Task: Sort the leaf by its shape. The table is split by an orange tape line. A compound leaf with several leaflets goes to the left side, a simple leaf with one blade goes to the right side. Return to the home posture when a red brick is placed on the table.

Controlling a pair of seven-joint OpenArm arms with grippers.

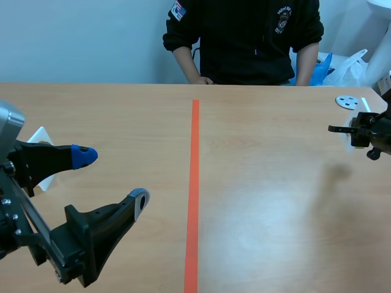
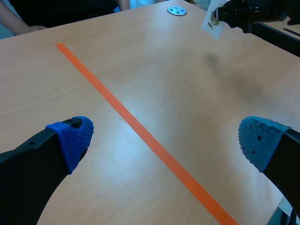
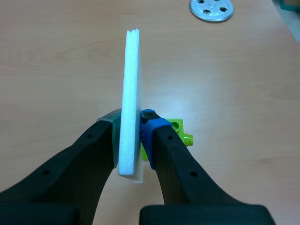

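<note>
Scene view first: your left claw [image 1: 113, 177] sits low over the counter [image 1: 275, 213] on the left of the one orange tape line [image 1: 194, 183]. Its two fingers are spread wide with nothing between them. Behind its upper finger you can see a second white piece [image 1: 40, 137], partly hidden. Your right claw [image 1: 351, 131] hangs at the far right, raised off the counter and clamped on a white board [image 1: 349, 139]. One round metal disc [image 1: 346, 101] lies beyond it, and one person [image 1: 244, 36] sits across from you.

Left wrist view: the blue pads [image 2: 75, 138] stand far apart, gripping nothing and touching nothing, and the tape line runs across the counter beneath the gap. Ahead, on the far side of the line, the right claw holds the white board above its own shadow. The single disc lies past it.

Right wrist view: your right claw's fingers are pressed onto the board from both sides and hold it upright. You see it edge-on, so you cannot tell what leaf it carries. One green brick [image 3: 176, 131] shows just beside the blue-padded finger.
</note>
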